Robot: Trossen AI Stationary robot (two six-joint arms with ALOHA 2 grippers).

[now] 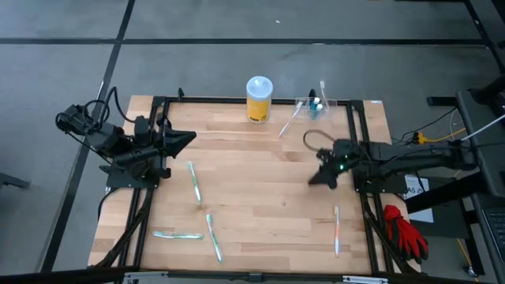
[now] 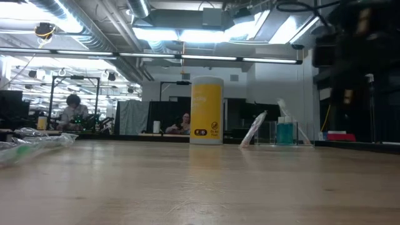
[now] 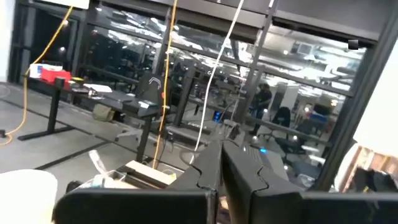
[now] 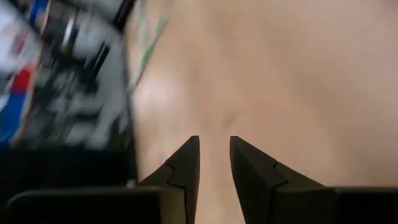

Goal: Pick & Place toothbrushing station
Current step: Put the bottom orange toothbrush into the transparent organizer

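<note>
The toothbrushing station (image 1: 316, 105) is sitting at the far edge of the tabletop (image 1: 260, 197), toward the right corner, just beside the yellow canister (image 1: 259, 99) but apart from it. The high view is showing a toothbrush (image 1: 289, 123) leaning out of the station onto the wood; the low view is adding what the overhead cannot: a blue-green item (image 2: 285, 132) standing upright inside the clear walls. The right gripper (image 1: 323, 178) is hovering over bare wood near the right edge, well apart from the station. Its wrist view is showing its jaws standing narrowly apart with only tabletop visible between them, gripping nothing. The left gripper (image 1: 188, 139) is waiting at the left side, pointing toward the centre; its wrist view is showing its jaws pressed together and empty, aimed level into the room. The high view is showing the loose toothbrushes: one (image 1: 194, 181) near the left arm, two (image 1: 213, 237) at the near left, one (image 1: 337, 230) at the near right. A red glove (image 1: 406, 231) is lying off the right edge.
</note>
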